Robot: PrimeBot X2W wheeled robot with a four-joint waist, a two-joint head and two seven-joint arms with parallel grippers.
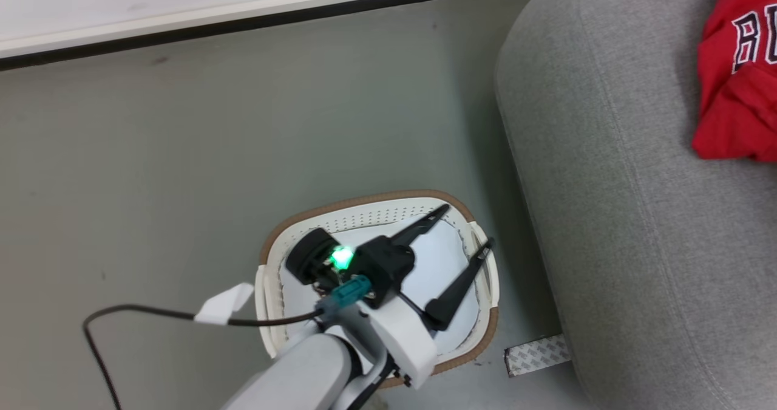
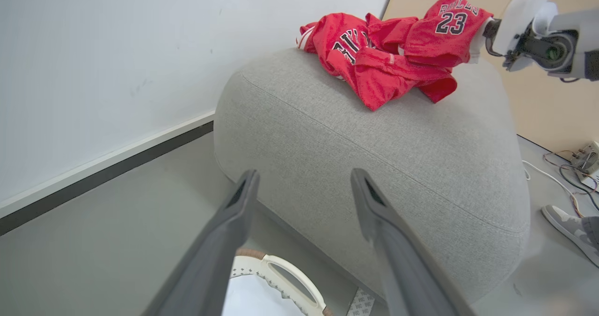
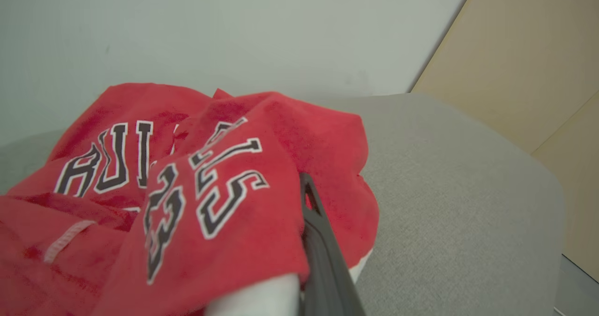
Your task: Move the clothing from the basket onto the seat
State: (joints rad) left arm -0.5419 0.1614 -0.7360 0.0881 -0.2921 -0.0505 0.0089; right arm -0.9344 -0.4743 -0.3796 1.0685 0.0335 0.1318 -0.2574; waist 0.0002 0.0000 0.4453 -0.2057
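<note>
- Since the basket (image 1: 364,201) under your opened left end effector (image 1: 468,223) looks bare, you are at the final placing step.
- The clothing (image 1: 734,94) lies on the seat (image 1: 607,155), two o'clock from the basket.
- Your right end effector (image 3: 302,185) pinches a fold; next, release and withdraw.

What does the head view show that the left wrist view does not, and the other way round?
Head view adds: most of the rim of the basket, a green light on the left wrist, a black cable. Left wrist view adds: the number 23, the right arm by the clothing, a shoe. Both: the seat, the clothing, the basket, the open left gripper.
</note>
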